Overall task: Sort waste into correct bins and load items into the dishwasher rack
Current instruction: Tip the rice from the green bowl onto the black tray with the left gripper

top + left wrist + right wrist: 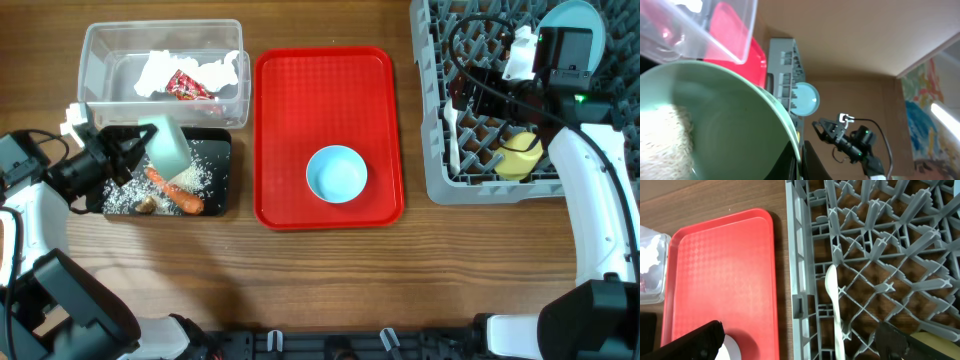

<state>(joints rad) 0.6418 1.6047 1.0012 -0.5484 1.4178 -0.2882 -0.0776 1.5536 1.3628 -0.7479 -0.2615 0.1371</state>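
left side first: my left gripper (135,152) is clamped tight on the rim of a pale green bowl (168,147), and the bowl is tipped on its side above the black tray (228,175). the wrist view looks straight into the bowl and there is rice sitting against its inner wall. down in the black tray there is more rice (195,178) scattered about, a carrot (175,190) lying across it, and a brown lump (147,204) just beside the carrot's left end.

right behind the black tray sits the clear tub (95,60), touching or nearly touching it, with the tissue (160,68) and the red wrapper (186,86) inside.

middle of the bench (300,270): the red tray (300,100), carrying only a light-blue bowl (336,173), upright, toward its near right part.

over to the right: my right gripper (799,330) hangs above the left part of the rack (440,170), fingers (695,342) spread wide apart and gripping nothing. below it a spoon (834,300) lies in the rack, close along the left wall. a yellow cup (520,158) rests at the rack's near edge, and a plate (580,18) stands in the far right corner.
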